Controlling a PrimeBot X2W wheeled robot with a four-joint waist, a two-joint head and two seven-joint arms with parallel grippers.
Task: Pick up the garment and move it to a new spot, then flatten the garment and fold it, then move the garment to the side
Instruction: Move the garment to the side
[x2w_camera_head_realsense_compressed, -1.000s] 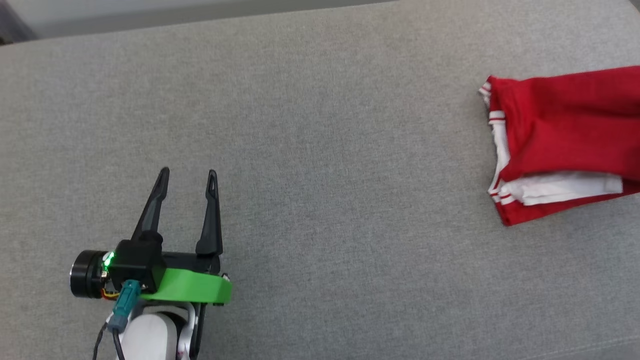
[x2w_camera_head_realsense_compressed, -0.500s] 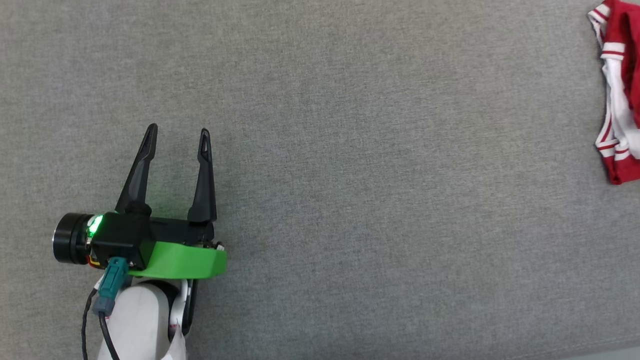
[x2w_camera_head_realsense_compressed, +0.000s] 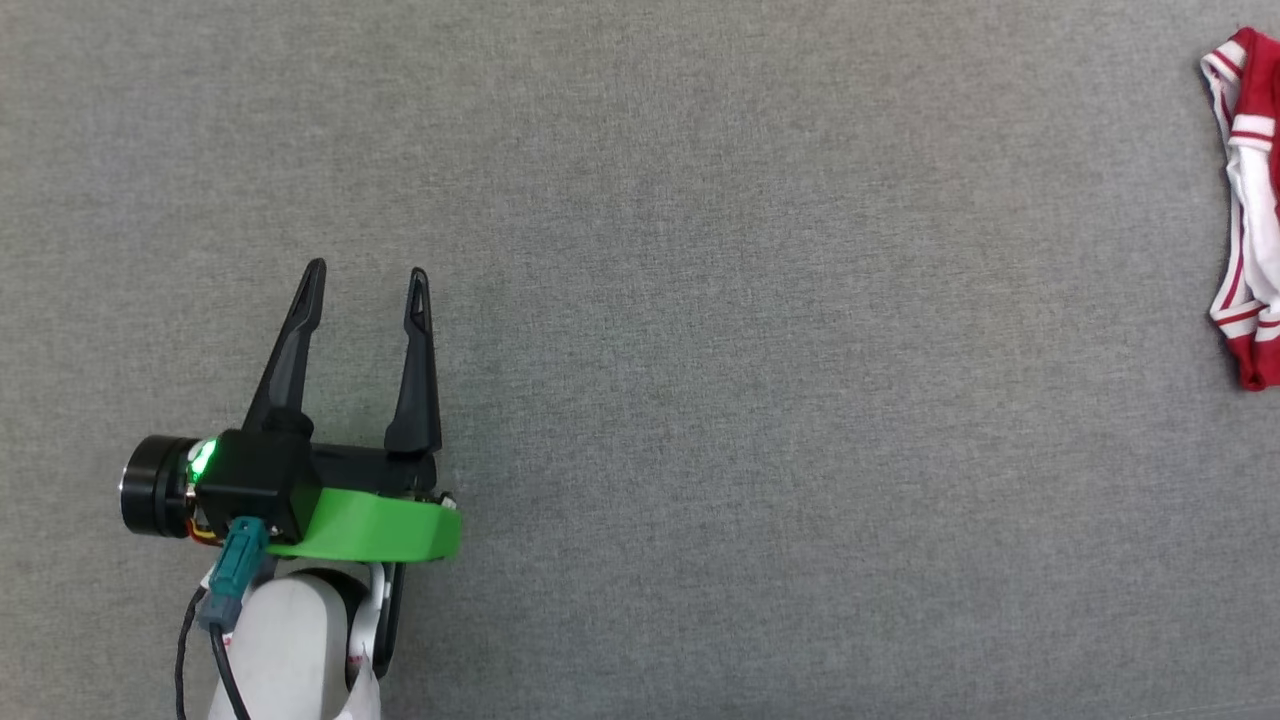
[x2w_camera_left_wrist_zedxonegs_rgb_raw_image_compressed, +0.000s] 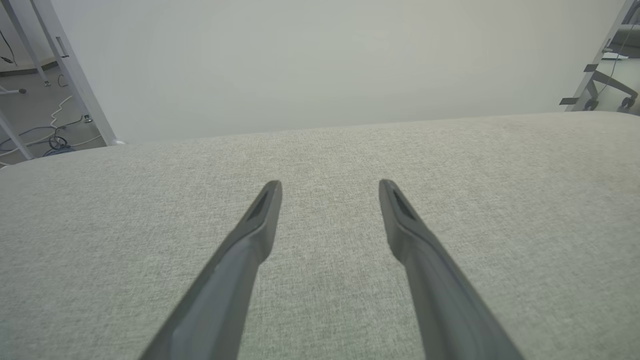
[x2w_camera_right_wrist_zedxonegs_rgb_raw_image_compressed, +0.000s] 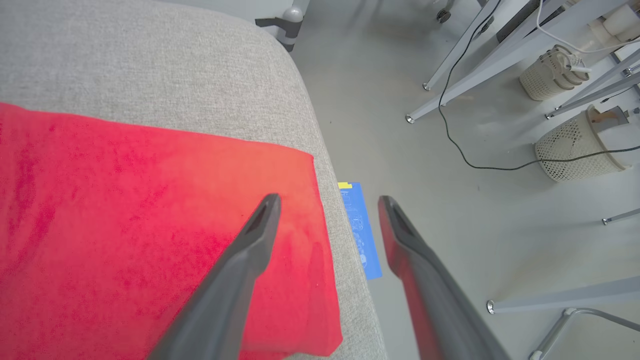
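— At the far right edge of the head view, is that the garment?

— Yes. The garment (x2w_camera_head_realsense_compressed: 1248, 200) lies there on the grey tabletop (x2w_camera_head_realsense_compressed: 700, 350), cut by the border of the picture. I see red cloth, a white sleeve part and red-white striped trim. In my right wrist view the garment (x2w_camera_right_wrist_zedxonegs_rgb_raw_image_compressed: 125, 225) is a flat red sheet, and its corner comes close to the rounded edge of the tabletop.

— Are your right jaws pinching it?

— No. They are spread wide and nothing is between them. One finger (x2w_camera_right_wrist_zedxonegs_rgb_raw_image_compressed: 235, 280) stands over the red cloth, the other over the floor (x2w_camera_right_wrist_zedxonegs_rgb_raw_image_compressed: 380, 100) beyond the edge. Whether the first one touches the cloth, I cannot tell.

— And the left jaws?

— Spread also, and empty. They are at the lower left of the head view, fingers (x2w_camera_head_realsense_compressed: 295, 340) pointing up the picture, above bare tabletop and well apart from the garment.

— What else is around?

— On the floor a blue sheet (x2w_camera_right_wrist_zedxonegs_rgb_raw_image_compressed: 361, 235) lies just beside the tabletop edge. A black cable (x2w_camera_right_wrist_zedxonegs_rgb_raw_image_compressed: 492, 169) runs over the floor, and two white mesh baskets (x2w_camera_right_wrist_zedxonegs_rgb_raw_image_compressed: 575, 155) stand farther away.
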